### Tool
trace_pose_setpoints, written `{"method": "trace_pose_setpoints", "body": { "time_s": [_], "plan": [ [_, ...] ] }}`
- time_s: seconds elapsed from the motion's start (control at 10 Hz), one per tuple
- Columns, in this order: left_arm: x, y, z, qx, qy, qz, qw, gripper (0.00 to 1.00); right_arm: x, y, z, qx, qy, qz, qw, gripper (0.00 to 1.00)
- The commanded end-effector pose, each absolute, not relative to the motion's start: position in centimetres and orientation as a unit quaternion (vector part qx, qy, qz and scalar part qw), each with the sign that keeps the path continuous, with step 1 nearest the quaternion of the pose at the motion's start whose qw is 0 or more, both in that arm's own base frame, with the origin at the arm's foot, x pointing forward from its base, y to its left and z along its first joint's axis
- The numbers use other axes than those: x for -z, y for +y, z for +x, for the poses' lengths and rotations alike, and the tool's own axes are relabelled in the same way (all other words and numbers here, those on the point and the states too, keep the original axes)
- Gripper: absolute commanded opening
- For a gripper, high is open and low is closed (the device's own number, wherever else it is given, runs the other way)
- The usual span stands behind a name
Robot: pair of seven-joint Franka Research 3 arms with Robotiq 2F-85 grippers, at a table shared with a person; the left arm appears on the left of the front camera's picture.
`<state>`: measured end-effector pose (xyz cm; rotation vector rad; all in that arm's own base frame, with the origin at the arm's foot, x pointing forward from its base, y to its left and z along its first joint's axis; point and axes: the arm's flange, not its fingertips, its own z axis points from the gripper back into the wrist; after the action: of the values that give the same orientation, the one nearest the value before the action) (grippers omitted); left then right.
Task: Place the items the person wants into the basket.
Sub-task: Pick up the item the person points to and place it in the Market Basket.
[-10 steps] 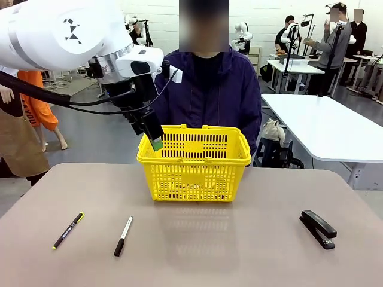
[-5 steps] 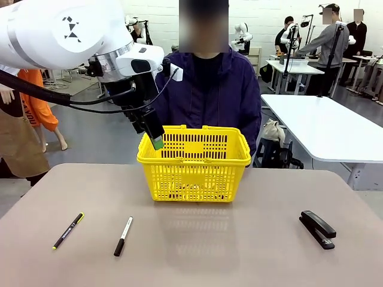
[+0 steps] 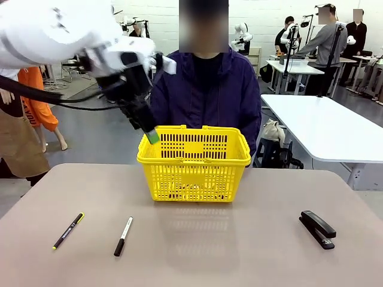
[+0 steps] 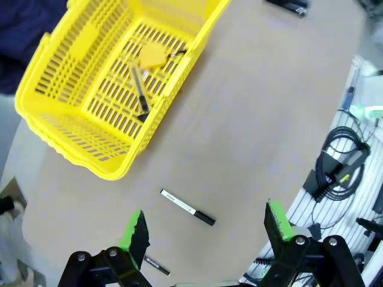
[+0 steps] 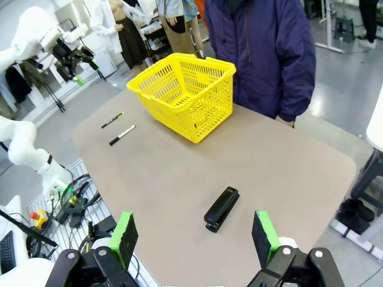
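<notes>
Eyeing the basket (image 3: 192, 161) at the far middle, left gripper (image 4: 204, 222) spread empty over its left rim, I'd lower the spread right gripper (image 5: 194, 233) squarely across the stapler (image 5: 221, 209), near right, to join the tape measure (image 4: 152, 55) and utility knife (image 4: 139, 89) inside.

Left tool (image 4: 205, 221) raised, fingers spread, empty; right tool (image 5: 194, 230) likewise spread, empty.

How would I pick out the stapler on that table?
Find the yellow basket at the far middle of the table. The stapler lies alone toward the near right corner. It is black and chunky, unlike the slim pen and marker at left.
</notes>
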<state>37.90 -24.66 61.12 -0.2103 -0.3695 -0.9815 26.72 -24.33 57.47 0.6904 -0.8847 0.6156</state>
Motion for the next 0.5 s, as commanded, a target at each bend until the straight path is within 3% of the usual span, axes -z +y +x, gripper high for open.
{"method": "trace_pose_setpoints", "body": {
  "time_s": [0.0,0.2,0.4],
  "plan": [
    [-63.2,-15.5,35.6,0.540,-0.191,-0.203,0.794,1.00,-57.7,-24.3,27.0,-0.289,-0.427,0.329,0.791,1.00],
    [-64.7,-5.5,34.3,0.581,-0.264,-0.254,0.727,1.00,-57.7,-24.3,27.0,-0.289,-0.427,0.329,0.791,1.00],
    [-63.8,2.2,34.6,0.585,-0.311,-0.261,0.702,1.00,-57.7,-24.3,27.0,-0.289,-0.427,0.329,0.791,1.00]
  ]
}}
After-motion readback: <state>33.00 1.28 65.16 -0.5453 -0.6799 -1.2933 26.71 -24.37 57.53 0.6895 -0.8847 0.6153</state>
